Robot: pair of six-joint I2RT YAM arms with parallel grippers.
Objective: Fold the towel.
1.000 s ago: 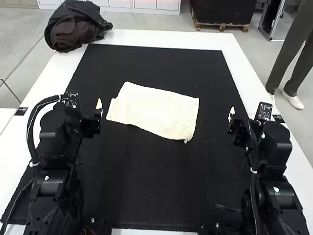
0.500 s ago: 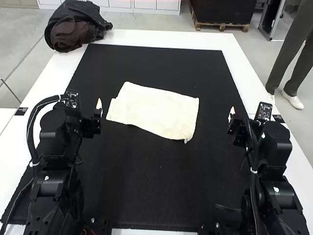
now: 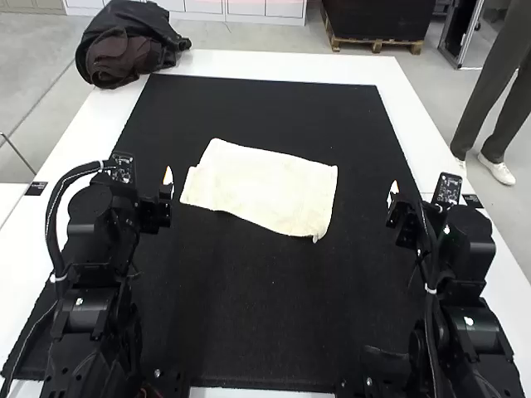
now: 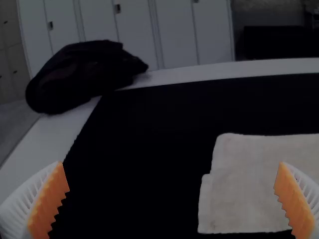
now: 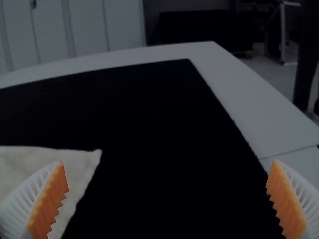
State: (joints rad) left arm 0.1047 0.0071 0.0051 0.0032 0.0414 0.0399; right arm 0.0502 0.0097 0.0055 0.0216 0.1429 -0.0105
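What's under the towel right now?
The towel lies on the black mat, which shows all around its edges. The part of the mat directly beneath the cloth is covered, so I can't tell whether anything else is under there.

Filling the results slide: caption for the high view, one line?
Cream cloth towel on a black mat, ahead of the black left robot arm and black right robot arm.

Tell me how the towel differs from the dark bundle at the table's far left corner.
The towel is cream; the bundle is black and brown. The towel lies low and flat on the mat; the bundle is heaped at the table's corner. Both look soft.
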